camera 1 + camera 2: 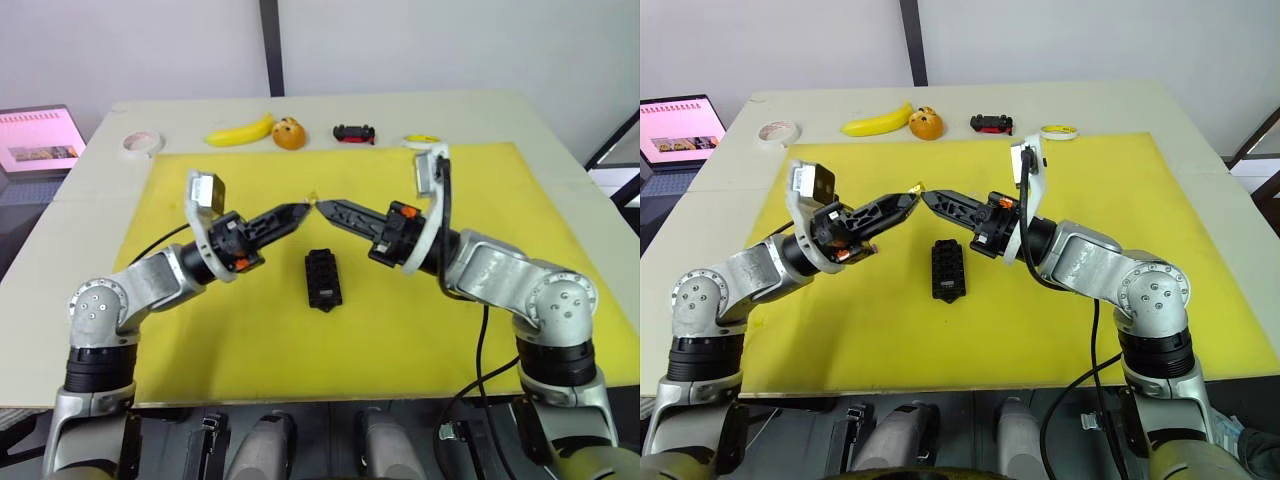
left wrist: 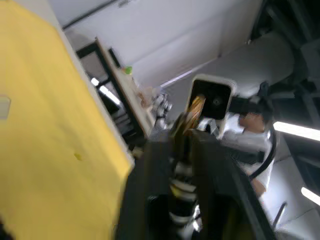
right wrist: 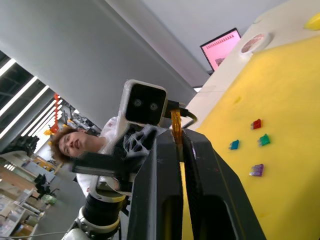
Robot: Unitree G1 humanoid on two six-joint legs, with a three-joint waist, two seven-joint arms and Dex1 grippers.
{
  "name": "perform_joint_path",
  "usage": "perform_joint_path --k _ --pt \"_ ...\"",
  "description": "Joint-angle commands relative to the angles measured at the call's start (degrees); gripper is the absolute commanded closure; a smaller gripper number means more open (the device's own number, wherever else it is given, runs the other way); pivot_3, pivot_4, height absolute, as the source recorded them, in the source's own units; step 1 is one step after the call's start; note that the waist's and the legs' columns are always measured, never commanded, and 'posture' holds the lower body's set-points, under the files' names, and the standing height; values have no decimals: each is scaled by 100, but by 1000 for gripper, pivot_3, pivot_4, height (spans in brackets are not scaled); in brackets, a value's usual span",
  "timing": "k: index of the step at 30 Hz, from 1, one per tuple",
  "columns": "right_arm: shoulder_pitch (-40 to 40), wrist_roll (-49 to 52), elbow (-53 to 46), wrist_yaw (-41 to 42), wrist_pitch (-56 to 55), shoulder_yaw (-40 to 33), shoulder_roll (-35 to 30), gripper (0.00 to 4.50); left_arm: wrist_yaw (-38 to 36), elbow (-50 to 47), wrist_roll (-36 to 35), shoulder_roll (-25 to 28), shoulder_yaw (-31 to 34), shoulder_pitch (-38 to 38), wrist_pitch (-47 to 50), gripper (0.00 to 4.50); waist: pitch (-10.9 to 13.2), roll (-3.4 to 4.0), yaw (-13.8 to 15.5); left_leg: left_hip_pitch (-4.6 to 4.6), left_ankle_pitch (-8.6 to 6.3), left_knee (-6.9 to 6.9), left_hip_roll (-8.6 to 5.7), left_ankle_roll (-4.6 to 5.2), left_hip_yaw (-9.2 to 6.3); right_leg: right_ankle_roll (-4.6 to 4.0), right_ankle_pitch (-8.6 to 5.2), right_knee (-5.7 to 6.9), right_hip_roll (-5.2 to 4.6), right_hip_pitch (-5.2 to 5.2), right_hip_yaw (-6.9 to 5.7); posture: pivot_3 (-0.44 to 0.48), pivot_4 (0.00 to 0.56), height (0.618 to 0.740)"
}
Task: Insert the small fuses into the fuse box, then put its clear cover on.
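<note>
At the far left edge of the surface (image 1: 90,185) a laptop (image 1: 38,140) shows a pink screen, with a roll of tape (image 1: 141,143) near the far left corner. A yellow mat (image 1: 250,330) covers most of the middle. Beyond the mat's far edge lie a banana (image 1: 240,131), an orange fruit (image 1: 289,133), a small black-and-red toy car (image 1: 354,132) and a yellow-rimmed ring (image 1: 422,140).

The left claw (image 1: 300,211) is raised over the middle of the mat, its tips meeting those of the right claw (image 1: 325,208). Between the two sets of tips sits a small orange-brown fuse (image 1: 917,187). The right wrist view shows that amber piece pinched between the right claw's nearly closed fingers (image 3: 165,165). The left wrist view shows an amber piece at its own narrowly set fingers (image 2: 160,165) too, though it is blurred, so I cannot tell which claw truly grips it.

The fuse box (image 1: 322,279) lies flat on the mat's centre, just nearer than the meeting tips, untouched.

In the right wrist view, red (image 3: 256,124), green (image 3: 264,140), blue (image 3: 234,144) and purple (image 3: 257,170) fuses lie loose on the mat.
</note>
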Motion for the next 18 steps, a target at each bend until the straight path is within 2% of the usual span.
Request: perform_joint_path --k 1,5,6,9,12,14,18 --pt "-82 100 -273 270 130 -180 -370 4500 -1470 -305 1336 943 324 72 163 2076 3 5 -6 0 0 -2 1 0 1 0 0 -1 2 -1 1 0 150 740" --pt "-211 -274 -186 797 360 -192 -850 4500 -3123 -430 2925 1668 60 114 -379 142 12 15 12 0 -1 -6 2 2 9 -2 -2 -6 5 0 2 0 150 740" --pt "-259 -565 -209 1072 461 -143 -1023 4500 -3510 -444 3347 1807 -57 104 -584 20 13 16 29 0 -1 -6 2 2 12 -3 -2 -8 4 1 2 0 150 740" --pt "-432 -1597 -335 2012 638 147 -1466 4500 -4762 -606 4819 2222 -563 189 -1588 20 16 14 34 -1 -5 -3 1 10 14 -3 -2 -18 1 8 0 0 150 740" --pt "-661 -2660 -404 2834 587 595 -1745 4500 -5485 -592 5963 2295 -1015 247 -2588 20 17 15 27 -2 -8 -7 2 14 15 -3 -2 -24 -4 7 0 0 150 740" --pt "-837 -3425 -435 3396 471 976 -1914 4500 -5690 -510 6706 2157 -1299 230 -3301 20 20 18 25 -5 -8 -8 3 14 15 -2 -2 -25 -8 2 0 0 150 740" --pt "-1193 -4429 -399 4266 382 1567 -2060 4500 -5772 -348 7654 1746 -1681 84 -4137 20 21 15 39 -26 -8 -3 3 14 12 0 0 -27 -14 -13 -2 0 150 740"
